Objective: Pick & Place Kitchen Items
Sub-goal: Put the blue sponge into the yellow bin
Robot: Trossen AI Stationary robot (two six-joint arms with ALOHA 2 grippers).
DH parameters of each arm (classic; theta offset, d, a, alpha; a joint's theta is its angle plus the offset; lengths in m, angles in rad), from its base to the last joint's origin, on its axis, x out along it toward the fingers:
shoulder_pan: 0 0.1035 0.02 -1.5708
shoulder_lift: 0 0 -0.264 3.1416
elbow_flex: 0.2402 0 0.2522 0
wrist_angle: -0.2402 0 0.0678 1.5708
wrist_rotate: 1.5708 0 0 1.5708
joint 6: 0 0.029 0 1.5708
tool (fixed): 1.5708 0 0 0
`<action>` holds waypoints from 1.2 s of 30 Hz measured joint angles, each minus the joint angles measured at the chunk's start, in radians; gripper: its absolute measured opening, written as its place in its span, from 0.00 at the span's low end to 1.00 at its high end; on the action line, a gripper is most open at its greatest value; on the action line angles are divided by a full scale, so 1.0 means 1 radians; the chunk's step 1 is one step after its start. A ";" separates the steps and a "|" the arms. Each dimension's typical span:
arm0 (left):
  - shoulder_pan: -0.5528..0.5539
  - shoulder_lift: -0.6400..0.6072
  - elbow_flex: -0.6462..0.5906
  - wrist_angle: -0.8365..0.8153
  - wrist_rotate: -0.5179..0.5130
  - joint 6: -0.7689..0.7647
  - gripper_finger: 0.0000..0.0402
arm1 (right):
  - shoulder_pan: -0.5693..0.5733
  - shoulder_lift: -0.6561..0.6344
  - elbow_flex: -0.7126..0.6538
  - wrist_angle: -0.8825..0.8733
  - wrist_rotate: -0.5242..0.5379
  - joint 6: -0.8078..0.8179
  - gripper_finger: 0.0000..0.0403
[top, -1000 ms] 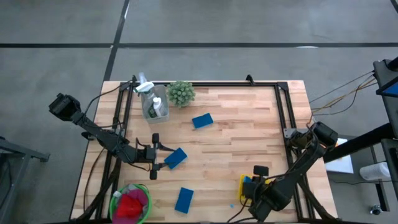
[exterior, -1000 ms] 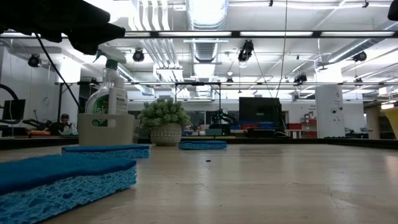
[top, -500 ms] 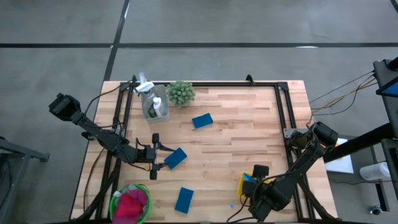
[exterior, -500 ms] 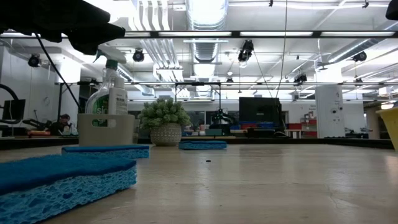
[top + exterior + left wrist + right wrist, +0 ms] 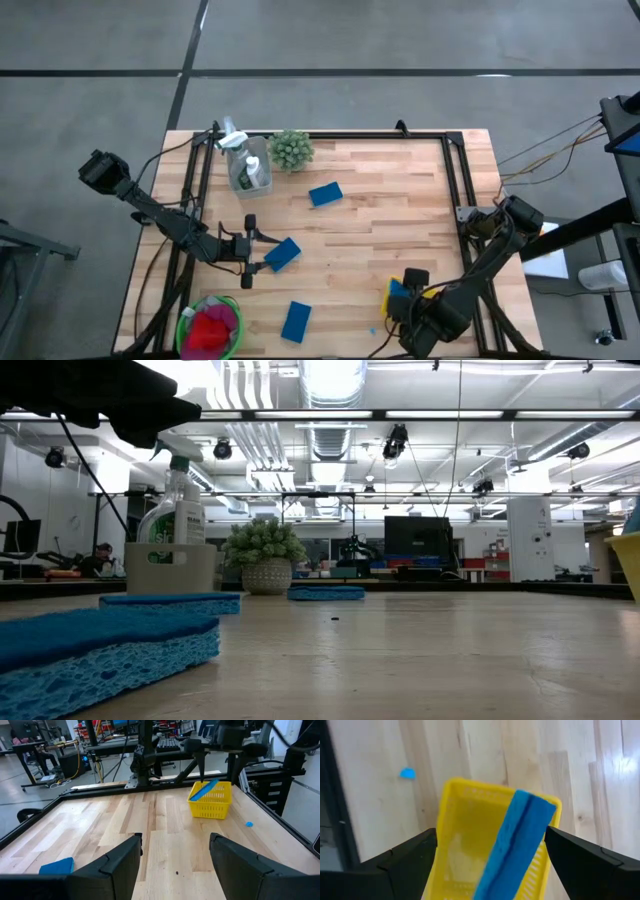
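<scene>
**Left tool lined up on the mid-worktop sponge; right tool spread over the basket**

Right tool (image 5: 405,290): fingers spread wide, nothing pinched, hanging directly above the yellow basket (image 5: 397,300) near the worktop's (image 5: 390,200) front-right corner. A blue sponge (image 5: 517,842) stands on edge in that basket, leaning across it, apart from both fingers. Looks like that one's delivered.

Left tool (image 5: 249,252): fingers parted, nothing between them, raised over the left-front part of the worktop. The nearest loose sponge (image 5: 282,253) lies just beyond its fingertips, toward the worktop centre. It's skewed, long axis on a diagonal relative to the worktop edges, so my guess is the wrist needs a small turn to close across the short side, not corner to corner.

Other sponges:
- third sponge (image 5: 325,193), mid-worktop toward the back, nearer the left arm than the right.
- fourth sponge (image 5: 296,321), at the front edge, between the two arms, beside the green bowl of cloths (image 5: 212,327) at the front-left corner.

Bottle caddy (image 5: 246,166) and plant (image 5: 291,149) sit at the back-left.

Left arm is clearly the closer one for the skewed sponge.
</scene>
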 joint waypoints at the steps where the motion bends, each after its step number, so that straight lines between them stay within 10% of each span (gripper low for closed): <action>1: 0.000 0.000 0.000 0.000 0.000 0.000 0.59 | 0.000 0.000 0.009 0.000 0.003 -0.007 0.91; 10: 0.000 0.000 0.000 -0.008 0.000 0.003 0.59 | 0.003 0.000 0.005 0.020 0.027 -0.054 0.79; 21: 0.000 0.000 0.000 -0.008 0.000 0.002 0.59 | 0.003 0.000 -0.043 0.015 0.039 -0.064 0.09; 36: 0.000 0.000 0.000 -0.008 0.000 -0.004 0.59 | -0.002 0.110 -0.058 0.011 -0.059 -0.081 0.11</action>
